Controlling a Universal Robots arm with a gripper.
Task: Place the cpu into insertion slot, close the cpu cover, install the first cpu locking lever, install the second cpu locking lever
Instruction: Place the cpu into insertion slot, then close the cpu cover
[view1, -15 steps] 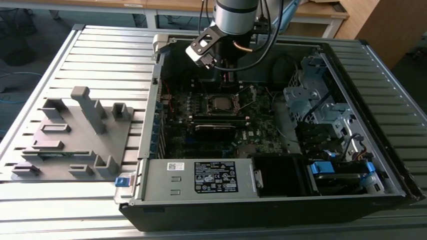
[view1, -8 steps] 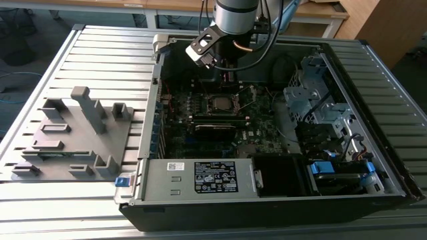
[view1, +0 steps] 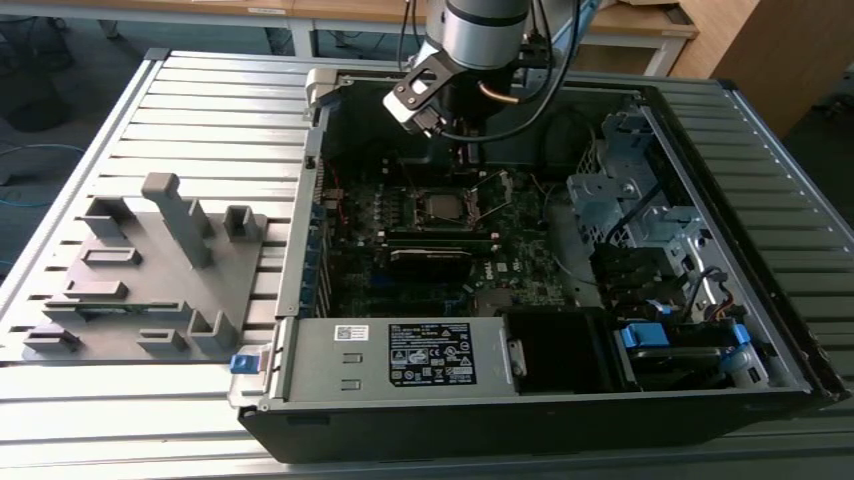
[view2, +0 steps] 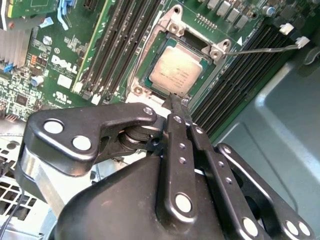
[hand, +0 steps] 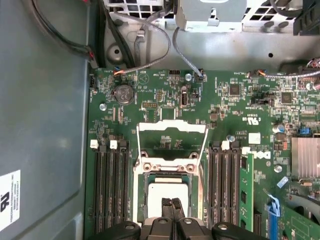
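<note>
The gripper (hand: 172, 203) has its slim black fingers pressed together, holding nothing. Their tips hang just above one edge of the cpu (hand: 167, 192). The cpu is a dull silver square lying flat in the black insertion slot (hand: 143, 196). The cpu cover (hand: 172, 126), a thin silver frame, stands open beyond it, with green motherboard (hand: 240, 105) showing through its window.

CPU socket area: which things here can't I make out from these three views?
1. Contact: in both wrist views the tips of the claw overlap the cpu; touching or hovering cannot be told.
2. The cpu's near edge: in the first wrist view, hidden by the claw.
3. Exterior view: the cpu is too small to tell whether it lies flat.
</note>
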